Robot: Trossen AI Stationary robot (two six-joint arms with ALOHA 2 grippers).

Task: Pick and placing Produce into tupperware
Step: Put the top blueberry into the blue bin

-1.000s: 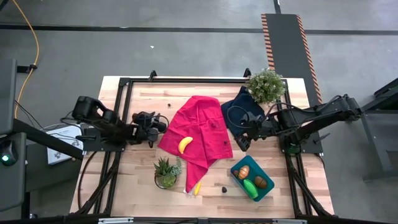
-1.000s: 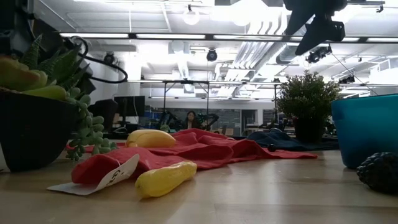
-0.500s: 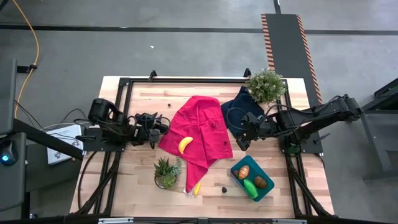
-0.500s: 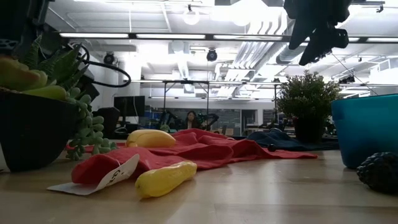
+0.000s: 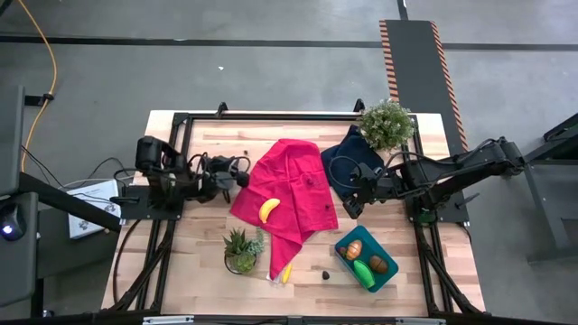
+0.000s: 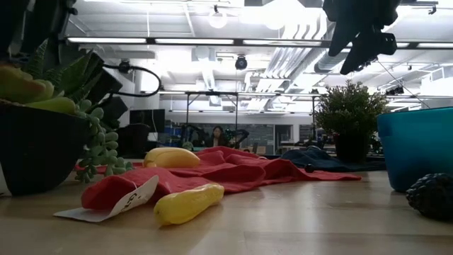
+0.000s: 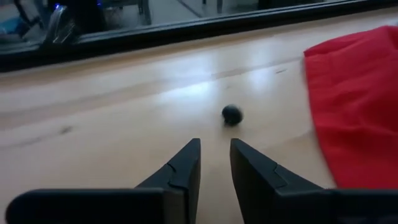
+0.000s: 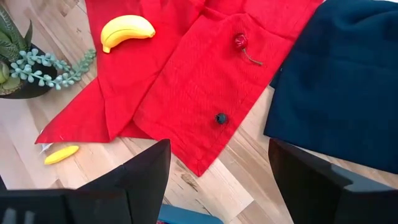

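Between picks. The teal tupperware point(image 5: 367, 258), near right on the surface point(image 5: 203, 262), holds an orange, a brown, a green and a small dark reddish piece. Two bananas remain out: one point(image 5: 268, 209) on the red cloth point(image 5: 293, 181), one point(image 5: 286, 272) at the cloth's near tip. The right tool point(image 5: 350, 207), jaws wide and empty, hovers just right of the cloth; the next move likely calls for the left tool to reach the small dark berry left of the red cloth's far end. The left tool point(image 7: 215, 163), nearly closed on nothing, moves low at the left.

Two bananas point(image 5: 268, 209) point(image 5: 286, 273), two cloths — red point(image 5: 293, 194) and navy point(image 5: 348, 164) — two potted plants point(image 5: 386, 124) point(image 5: 241, 248), one tub point(image 5: 343, 242) holding four pieces.
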